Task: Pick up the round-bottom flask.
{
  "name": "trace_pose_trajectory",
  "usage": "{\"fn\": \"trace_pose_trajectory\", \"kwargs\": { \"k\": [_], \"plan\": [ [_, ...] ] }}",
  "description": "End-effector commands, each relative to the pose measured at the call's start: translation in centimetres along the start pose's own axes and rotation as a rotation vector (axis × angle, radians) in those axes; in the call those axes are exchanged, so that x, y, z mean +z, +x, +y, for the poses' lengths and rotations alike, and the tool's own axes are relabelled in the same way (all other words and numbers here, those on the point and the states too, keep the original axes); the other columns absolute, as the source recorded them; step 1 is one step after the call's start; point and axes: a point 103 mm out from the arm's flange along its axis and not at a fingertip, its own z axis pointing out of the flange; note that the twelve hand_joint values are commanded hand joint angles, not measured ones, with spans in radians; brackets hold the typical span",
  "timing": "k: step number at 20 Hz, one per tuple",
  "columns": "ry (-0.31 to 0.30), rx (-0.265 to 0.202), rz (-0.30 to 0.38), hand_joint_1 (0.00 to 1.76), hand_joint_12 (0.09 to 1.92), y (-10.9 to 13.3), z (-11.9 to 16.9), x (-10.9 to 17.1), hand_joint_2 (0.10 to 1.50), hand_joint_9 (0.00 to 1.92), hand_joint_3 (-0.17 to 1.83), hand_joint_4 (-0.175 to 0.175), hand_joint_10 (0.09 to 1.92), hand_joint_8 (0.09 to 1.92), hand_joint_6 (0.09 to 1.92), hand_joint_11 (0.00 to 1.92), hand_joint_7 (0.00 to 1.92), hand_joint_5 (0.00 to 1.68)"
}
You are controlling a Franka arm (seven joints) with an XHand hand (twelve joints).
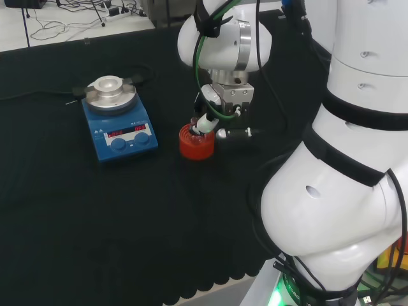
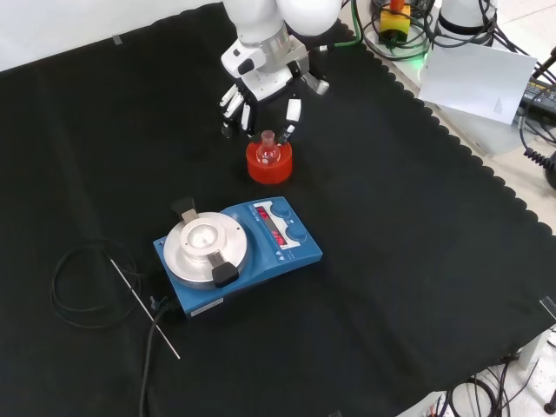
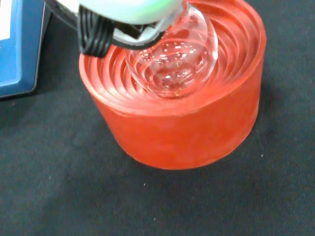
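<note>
On the black cloth (image 2: 417,261), nearest in the front view, a thin rod (image 2: 145,307) lies beside a coil of black cable (image 2: 82,291). Just beyond them sits a blue hotplate (image 2: 239,253) with a round metal top and lit red digits on its sloped panel. Farther back stands a red ribbed stand (image 2: 269,162), and the round-bottom flask (image 2: 268,149) rests in its hollow, neck pointing up. The wrist view shows the clear bulb (image 3: 172,61) seated among the stand's rings (image 3: 197,128). Behind the flask, the hand (image 2: 261,87) hangs from the white arm with its fingers (image 2: 292,111) pointing down around the neck, drawn in close to it. At the far right edge of the bench lies a sheet of white paper (image 2: 473,78).
</note>
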Motion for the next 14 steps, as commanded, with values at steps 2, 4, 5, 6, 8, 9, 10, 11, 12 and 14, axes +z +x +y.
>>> {"fn": "trace_pose_trajectory", "kwargs": {
  "k": [2, 4, 5, 6, 8, 9, 10, 11, 12, 14],
  "plan": [
    [-0.012, 0.006, -0.011, 1.15, 1.31, 0.3, -0.3, -2.1, 0.64, 0.67, 0.74, -0.014, 0.61, 0.69, 0.81, 0.42, 0.44, 1.21],
    [-0.015, 0.009, -0.018, 1.16, 1.31, 0.4, -0.6, -3.6, 0.63, 0.68, 0.76, -0.025, 0.60, 0.69, 0.82, 0.43, 0.45, 1.21],
    [-0.018, 0.011, -0.021, 1.16, 1.31, 0.5, -0.8, -4.3, 0.63, 0.68, 0.76, -0.027, 0.60, 0.69, 0.83, 0.43, 0.45, 1.21],
    [-0.022, 0.014, -0.022, 1.16, 1.31, 0.6, -1.1, -5.1, 0.63, 0.68, 0.76, -0.028, 0.60, 0.69, 0.83, 0.43, 0.45, 1.21],
    [-0.032, 0.019, -0.024, 1.16, 1.31, 0.8, -1.6, -6.8, 0.63, 0.68, 0.77, -0.028, 0.60, 0.69, 0.83, 0.43, 0.45, 1.21],
    [-0.036, 0.020, -0.024, 1.16, 1.31, 1.0, -1.8, -7.7, 0.63, 0.68, 0.77, -0.028, 0.60, 0.69, 0.83, 0.43, 0.44, 1.21],
    [-0.039, 0.022, -0.026, 1.16, 1.31, 1.2, -2.0, -8.5, 0.63, 0.68, 0.77, -0.028, 0.60, 0.69, 0.83, 0.43, 0.44, 1.21],
    [-0.039, 0.024, -0.026, 1.16, 1.31, 1.5, -2.2, -9.3, 0.63, 0.68, 0.77, -0.028, 0.60, 0.69, 0.83, 0.43, 0.44, 1.21],
    [-0.043, 0.024, -0.026, 1.16, 1.31, 1.7, -2.4, -10.0, 0.62, 0.68, 0.77, -0.028, 0.60, 0.69, 0.83, 0.43, 0.44, 1.21],
    [-0.053, 0.018, -0.030, 1.16, 1.31, 2.4, -2.8, -11.4, 0.62, 0.68, 0.77, -0.027, 0.60, 0.69, 0.83, 0.43, 0.43, 1.21]
  ]
}}
